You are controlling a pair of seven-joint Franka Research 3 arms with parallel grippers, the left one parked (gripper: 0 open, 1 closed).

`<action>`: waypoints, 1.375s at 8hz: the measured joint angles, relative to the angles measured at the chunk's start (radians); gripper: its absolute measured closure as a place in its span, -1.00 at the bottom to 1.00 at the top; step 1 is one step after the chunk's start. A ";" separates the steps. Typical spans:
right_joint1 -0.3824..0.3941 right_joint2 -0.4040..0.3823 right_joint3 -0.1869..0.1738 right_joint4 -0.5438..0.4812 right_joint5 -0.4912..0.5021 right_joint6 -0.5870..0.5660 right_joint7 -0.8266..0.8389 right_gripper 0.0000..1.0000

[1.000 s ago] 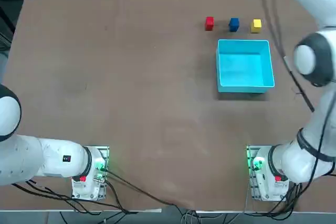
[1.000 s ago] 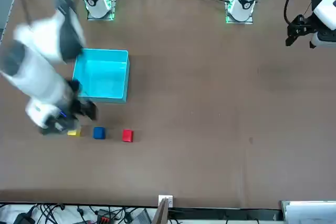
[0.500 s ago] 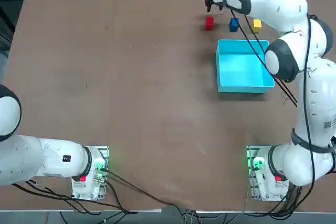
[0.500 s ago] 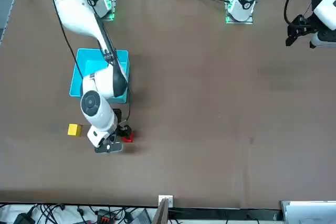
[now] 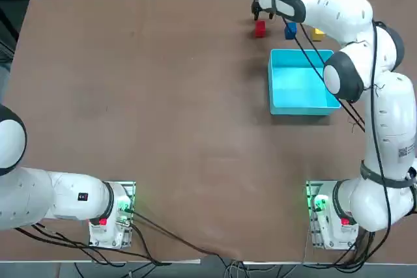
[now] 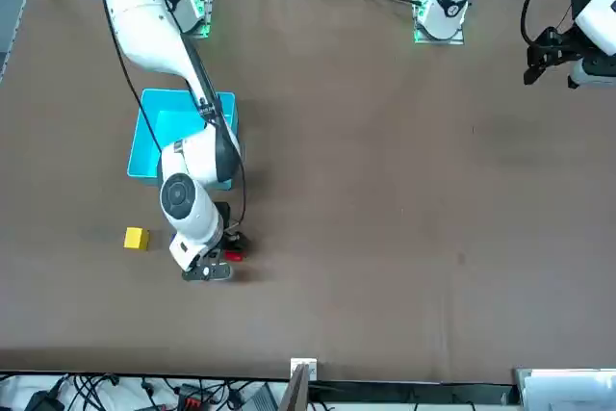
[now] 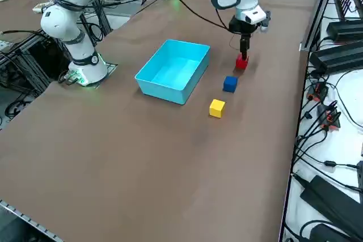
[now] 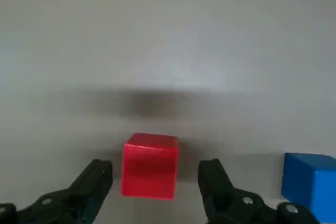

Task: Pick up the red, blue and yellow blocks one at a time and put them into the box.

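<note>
The right gripper (image 8: 155, 174) has its two fingers wide apart, and nothing is in them. It is over the red block (image 8: 150, 166), with one finger on each side. The red block sits flat on the table (image 7: 142, 179) and looks to be between the finger lines, but a bit nearer one finger. The job looks like it is just at its start. No block is in the box (image 7: 174, 66), so all three have to be picked up and put in. The next move is likely to go down a little and squeeze the red one.

The red block is a cube, so no side is longer and it has no long way to point. Its sides run nearly the same way as the fingers, with just a tiny turn. It stands the right way up.

The blue block (image 7: 230, 84) is next to the red one, on the table, with a gap. The yellow block (image 7: 216, 108) is past the blue one, so the three make a row just outside the box. The blue one looks turned a little in the wrist view.
</note>
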 joint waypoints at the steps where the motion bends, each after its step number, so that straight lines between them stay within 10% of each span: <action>1: 0.000 0.009 0.000 0.000 0.000 0.000 0.001 -1.00; 11: 0.016 0.049 0.000 0.002 0.000 0.028 0.059 -0.96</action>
